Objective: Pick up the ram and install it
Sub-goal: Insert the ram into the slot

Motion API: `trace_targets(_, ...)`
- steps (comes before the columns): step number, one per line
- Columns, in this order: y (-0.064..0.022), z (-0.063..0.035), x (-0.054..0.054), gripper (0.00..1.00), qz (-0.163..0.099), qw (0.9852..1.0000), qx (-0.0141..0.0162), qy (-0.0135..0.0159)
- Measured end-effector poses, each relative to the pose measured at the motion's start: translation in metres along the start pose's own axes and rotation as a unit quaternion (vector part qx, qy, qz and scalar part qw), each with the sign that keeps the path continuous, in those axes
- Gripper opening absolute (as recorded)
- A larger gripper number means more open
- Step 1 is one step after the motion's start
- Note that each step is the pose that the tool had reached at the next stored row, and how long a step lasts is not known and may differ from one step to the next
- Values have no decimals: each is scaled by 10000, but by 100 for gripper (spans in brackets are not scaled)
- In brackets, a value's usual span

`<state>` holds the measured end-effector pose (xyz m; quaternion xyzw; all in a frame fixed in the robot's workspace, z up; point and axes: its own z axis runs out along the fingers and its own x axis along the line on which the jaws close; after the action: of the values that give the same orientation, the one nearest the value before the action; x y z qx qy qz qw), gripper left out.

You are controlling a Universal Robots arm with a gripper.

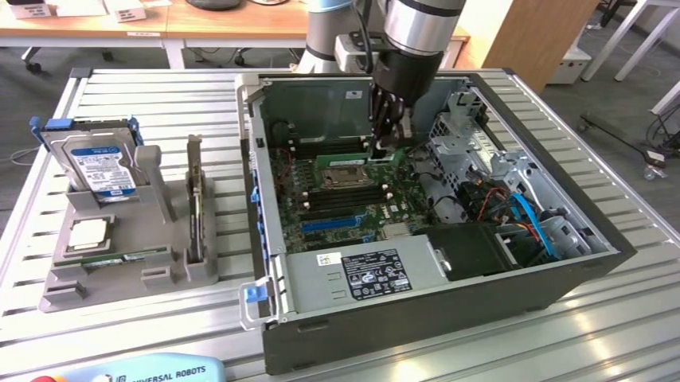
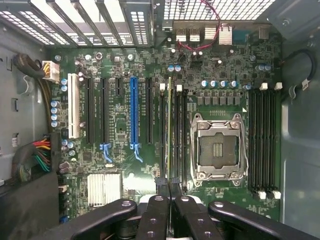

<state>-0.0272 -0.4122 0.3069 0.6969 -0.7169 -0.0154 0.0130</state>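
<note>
At the near end of the case (image 1: pixel 552 294) sits the power supply (image 1: pixel 361 274); beyond it lies the motherboard (image 2: pixel 120 125) with its empty socket (image 2: pixel 217 150). Just beside the socket, the ram (image 2: pixel 169 130) stands on edge along 1 slot, pinched between the narrowed fingers of the gripper (image 2: pixel 170 195). Pickup looks done and the stick is at the slot. Whether it is fully seated I cannot tell, and it is not yet released.

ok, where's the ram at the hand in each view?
Exterior view: the ram is the green strip at the hand, just above the CPU socket in the picture.
Wrist view: the ram is edge-on, a thin line running from the hand alongside the CPU socket.
Shared landmark: the empty CPU socket.
</note>
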Motion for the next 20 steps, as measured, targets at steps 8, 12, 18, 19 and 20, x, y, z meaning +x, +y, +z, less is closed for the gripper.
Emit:
trace_targets(8,-3,77,0,12,0,10000,-7,0)
trace_targets(12,-4,116,1,12,0,10000,-10,1)
trace_targets(18,-7,179,1,12,0,10000,-13,0)
trace_targets(19,-7,189,1,12,0,10000,-13,0)
trace_targets(20,-8,199,1,12,0,10000,-13,0)
